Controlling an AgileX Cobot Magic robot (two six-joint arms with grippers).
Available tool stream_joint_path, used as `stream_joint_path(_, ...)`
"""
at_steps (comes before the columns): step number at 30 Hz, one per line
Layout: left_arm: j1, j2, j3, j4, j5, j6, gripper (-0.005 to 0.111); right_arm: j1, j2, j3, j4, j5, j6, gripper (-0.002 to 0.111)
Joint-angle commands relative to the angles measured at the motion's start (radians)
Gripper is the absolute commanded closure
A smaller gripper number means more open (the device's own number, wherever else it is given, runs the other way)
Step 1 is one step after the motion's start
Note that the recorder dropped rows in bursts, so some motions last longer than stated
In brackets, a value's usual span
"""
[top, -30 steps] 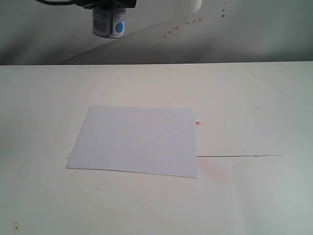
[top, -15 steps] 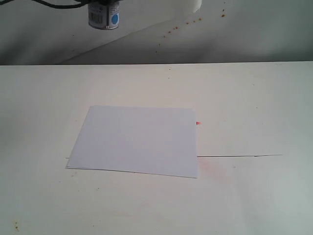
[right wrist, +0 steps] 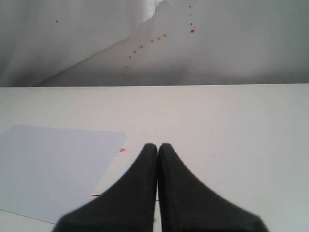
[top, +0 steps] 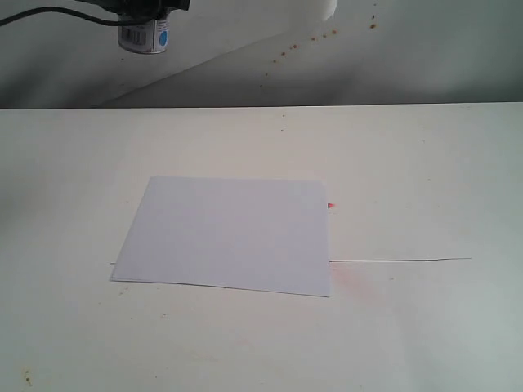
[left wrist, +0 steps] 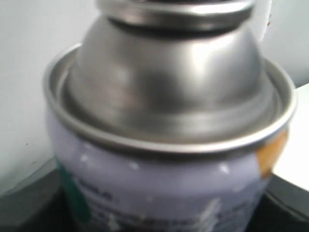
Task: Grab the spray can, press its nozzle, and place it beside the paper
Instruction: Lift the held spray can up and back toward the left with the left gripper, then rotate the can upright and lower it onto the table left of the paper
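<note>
Change: over the last second the spray can (top: 144,37) has drifted toward the desk's (top: 409,163) far-left corner. It also looks smaller in the exterior view.
Spray can: it hangs upright in the air, well above the desk's far edge and well apart from the paper (top: 229,233). Its barcode and blue dot face the camera.
Left claw (top: 145,11): clamped around the can's body. In the wrist view the domed shoulder fills the frame and dark claw parts flank the label.
Nozzle: cut off at the frame edge, so whether anything touches it cannot be told.
Right claw (right wrist: 158,159): fingers pressed together and holding nothing, high over the desk, outside the exterior view.
Paper: has not moved, and lies flat left of the desk's middle.
Meaning: the pickup looks done. The drift takes the can away from the paper, so it probably makes room for the nozzle press. Setting the can down beside the sheet is still to come.
</note>
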Motion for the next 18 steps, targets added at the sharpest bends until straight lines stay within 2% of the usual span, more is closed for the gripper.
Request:
stream_joint_path(1, -0.001, -0.012, -0.006, 0.081, -0.091, -0.118, 0.107, -0.006, -0.004, 0.002, -0.003, -0.012, 0.003, 0.108)
stream_joint_path(6, 0.010, -0.010, 0.062, 0.101, -0.206, -0.210, 0.107, -0.006, -0.004, 0.002, -0.003, -0.012, 0.003, 0.108)
stream_joint_path(12, 0.037, -0.010, 0.275, 0.096, -0.505, -0.282, 0.107, -0.006, -0.004, 0.002, -0.003, -0.012, 0.003, 0.108)
stream_joint_path(16, 0.073, -0.012, 0.369, 0.098, -0.580, -0.282, 0.107, -0.006, -0.004, 0.002, -0.003, -0.012, 0.003, 0.108)
stream_joint_path(18, 0.110, -0.018, 0.420, 0.122, -0.639, -0.347, 0.107, -0.006, -0.004, 0.002, -0.003, -0.012, 0.003, 0.108)
